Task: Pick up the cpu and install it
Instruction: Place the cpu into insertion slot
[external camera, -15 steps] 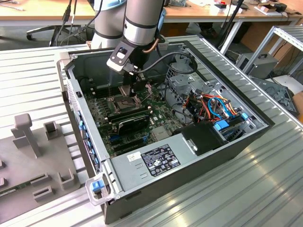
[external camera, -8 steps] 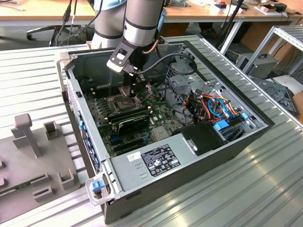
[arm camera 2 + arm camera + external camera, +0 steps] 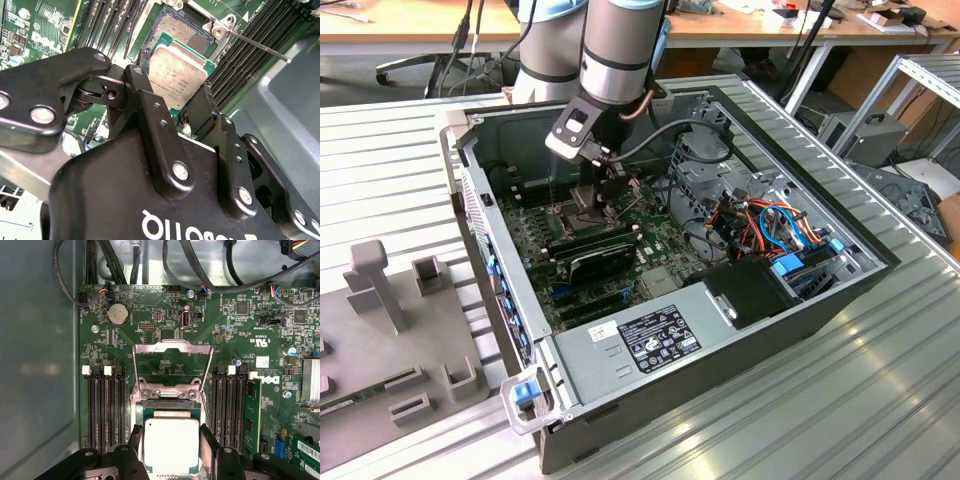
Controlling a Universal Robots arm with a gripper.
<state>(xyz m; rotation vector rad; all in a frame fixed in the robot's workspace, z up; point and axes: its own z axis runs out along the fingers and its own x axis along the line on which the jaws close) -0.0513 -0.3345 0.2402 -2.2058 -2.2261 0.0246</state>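
Gripper point(image 3: 170, 436) clamped on cpu point(image 3: 171, 452) edges, over open socket point(image 3: 176, 27); memory slots point(image 3: 105, 410) flank closely both sides.

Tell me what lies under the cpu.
The open socket: its pin field shows past the cpu in the second wrist view. The rest is hidden by the cpu, held in the gripper.

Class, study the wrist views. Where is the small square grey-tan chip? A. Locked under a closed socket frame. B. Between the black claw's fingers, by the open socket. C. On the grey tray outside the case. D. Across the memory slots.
B: in the first wrist view the small square grey-tan cpu sits between the fingers of the black claw, next to the silver metal socket frame, which is flipped open.
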